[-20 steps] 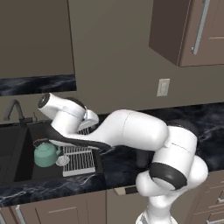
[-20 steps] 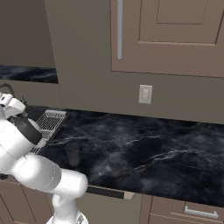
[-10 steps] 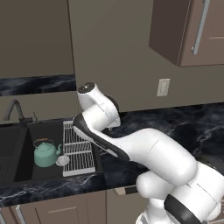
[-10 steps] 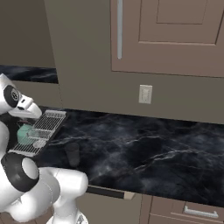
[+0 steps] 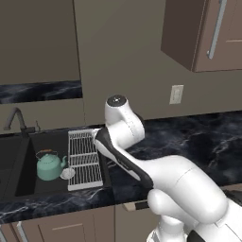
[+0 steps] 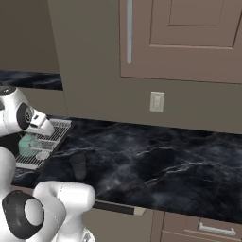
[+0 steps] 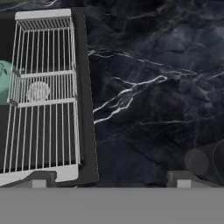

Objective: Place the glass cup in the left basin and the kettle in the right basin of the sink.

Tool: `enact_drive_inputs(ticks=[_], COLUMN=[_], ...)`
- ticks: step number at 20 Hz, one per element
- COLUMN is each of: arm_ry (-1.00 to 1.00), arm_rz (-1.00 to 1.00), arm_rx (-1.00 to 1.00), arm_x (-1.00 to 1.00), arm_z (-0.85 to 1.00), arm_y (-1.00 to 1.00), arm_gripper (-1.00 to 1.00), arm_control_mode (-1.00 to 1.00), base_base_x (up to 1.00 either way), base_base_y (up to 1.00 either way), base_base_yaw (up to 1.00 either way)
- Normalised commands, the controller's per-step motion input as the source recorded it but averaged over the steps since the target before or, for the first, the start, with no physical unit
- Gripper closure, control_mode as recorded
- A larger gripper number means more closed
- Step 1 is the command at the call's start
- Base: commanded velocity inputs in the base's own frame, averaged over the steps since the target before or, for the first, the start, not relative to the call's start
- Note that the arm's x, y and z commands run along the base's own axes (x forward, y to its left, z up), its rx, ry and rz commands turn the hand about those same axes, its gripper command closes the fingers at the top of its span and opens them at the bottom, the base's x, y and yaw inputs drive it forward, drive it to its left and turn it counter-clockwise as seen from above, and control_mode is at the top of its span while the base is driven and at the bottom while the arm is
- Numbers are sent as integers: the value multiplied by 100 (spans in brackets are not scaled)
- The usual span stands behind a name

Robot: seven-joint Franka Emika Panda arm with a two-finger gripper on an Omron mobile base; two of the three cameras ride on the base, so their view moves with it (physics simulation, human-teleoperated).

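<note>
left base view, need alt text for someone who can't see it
A mint-green kettle sits in the right basin of a black sink, beside a white wire rack. The white robot arm bends over the dark marble counter.

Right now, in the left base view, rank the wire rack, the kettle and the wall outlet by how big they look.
1. wire rack
2. kettle
3. wall outlet; it's farther back, so its true size is unsure.

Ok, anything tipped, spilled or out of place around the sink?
Nothing stands out. The kettle sits upright in the right basin beside the wire rack, and the glass cup stands upright on the counter.
</note>
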Motion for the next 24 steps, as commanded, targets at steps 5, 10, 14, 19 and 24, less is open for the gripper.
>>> enact_drive_inputs(ticks=[5, 10, 14, 19, 24], arm_ry=[2, 1, 2, 2, 5], arm_rz=[3, 3, 3, 4, 4], arm_rx=[0, 0, 0, 0, 0], arm_x=[-4, -14, -12, -13, -13], arm_z=[0, 0, -2, -12, -24], arm_y=[-12, -38, -39, -33, -23], arm_gripper=[-100, -100, -100, -100, -100], arm_control_mode=[-100, -100, -100, -100, -100], base_base_x=[0, 0, 0, 0, 0], base_base_y=[0, 0, 0, 0, 0], base_base_yaw=[0, 0, 0, 0, 0])
